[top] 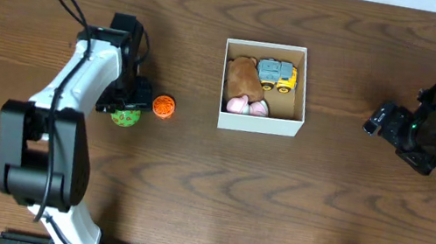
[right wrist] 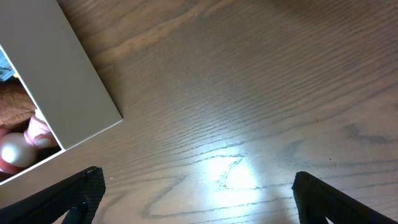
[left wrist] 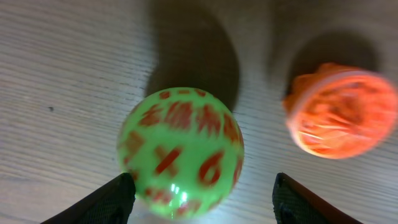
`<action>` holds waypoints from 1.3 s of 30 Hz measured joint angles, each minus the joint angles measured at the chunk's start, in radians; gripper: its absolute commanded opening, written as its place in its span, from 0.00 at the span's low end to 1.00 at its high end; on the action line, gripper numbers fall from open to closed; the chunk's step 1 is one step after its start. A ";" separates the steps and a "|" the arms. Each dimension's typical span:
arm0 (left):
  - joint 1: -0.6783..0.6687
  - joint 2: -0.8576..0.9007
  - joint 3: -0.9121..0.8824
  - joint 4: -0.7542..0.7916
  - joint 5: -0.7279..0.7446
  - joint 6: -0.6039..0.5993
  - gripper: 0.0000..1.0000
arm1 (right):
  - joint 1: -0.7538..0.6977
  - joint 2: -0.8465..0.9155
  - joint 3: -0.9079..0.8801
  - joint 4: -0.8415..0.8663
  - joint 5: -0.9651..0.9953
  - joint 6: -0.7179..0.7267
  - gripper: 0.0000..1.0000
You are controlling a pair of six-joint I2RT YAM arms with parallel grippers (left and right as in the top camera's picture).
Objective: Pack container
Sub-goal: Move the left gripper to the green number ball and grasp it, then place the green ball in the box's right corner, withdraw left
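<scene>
Your left fingers stand open around the green ball, with the orange ball just to its right on the bench. Your right fingers are spread open too, over the wood right of the container. The container sits mid-bench and holds a brown plush, a toy truck and a pink toy.

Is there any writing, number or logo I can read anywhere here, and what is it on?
Green ball: orange printed marks, too blurred to read; one looks like a cross.
Toy truck: too small to tell.
Container, orange ball: no text visible.
</scene>
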 measured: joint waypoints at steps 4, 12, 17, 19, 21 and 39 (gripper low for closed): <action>0.016 0.048 0.000 -0.010 -0.039 0.016 0.66 | 0.000 0.000 0.000 0.000 0.000 0.000 0.99; 0.025 0.072 0.000 -0.012 -0.072 0.023 0.41 | 0.000 0.000 0.000 0.000 0.000 0.000 0.99; 0.024 0.053 0.001 -0.033 -0.056 0.023 0.41 | 0.000 0.000 0.000 0.000 0.000 0.000 0.99; 0.014 0.036 0.004 -0.068 -0.025 0.023 0.41 | 0.000 0.000 0.000 -0.001 0.000 0.000 0.99; 0.002 0.007 0.013 -0.101 0.003 0.023 0.41 | 0.000 0.000 0.000 -0.001 0.000 0.000 0.99; -0.458 -0.330 0.109 0.338 0.322 0.102 0.40 | 0.000 0.000 0.000 0.002 0.000 0.000 0.99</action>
